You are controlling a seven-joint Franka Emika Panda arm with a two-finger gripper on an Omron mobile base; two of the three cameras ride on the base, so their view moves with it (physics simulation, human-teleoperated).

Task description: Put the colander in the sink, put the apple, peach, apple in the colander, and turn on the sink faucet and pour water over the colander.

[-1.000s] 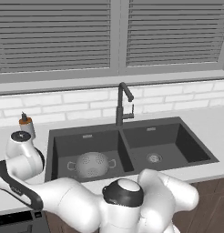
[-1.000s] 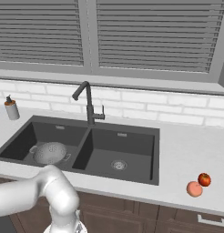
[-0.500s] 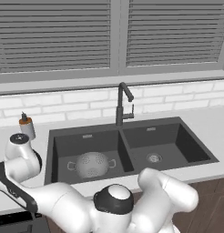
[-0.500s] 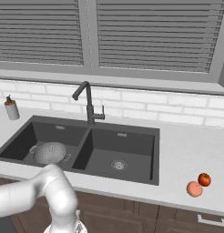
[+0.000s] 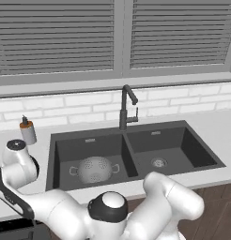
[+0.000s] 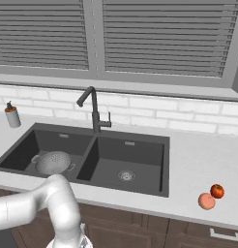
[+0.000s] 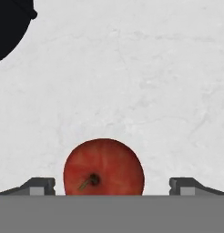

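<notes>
Count: one small round silvery perforated metal colander [image 5: 95, 168], one dark charcoal double-basin sink [image 6: 140, 145] with two round steel drains, one tall dark grey gooseneck faucet [image 6: 93, 109], one small grey soap dispenser [image 5: 27, 131], one dark red round apple [image 6: 217, 191] [image 7: 104, 167], one pale orange round peach [image 6: 206, 201].

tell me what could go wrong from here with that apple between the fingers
The red apple sits between the open gripper fingers with gaps on both sides; being round, it could roll off on the smooth counter if one finger touches first. The colander in the sink is small, so a drop might miss it.
</notes>
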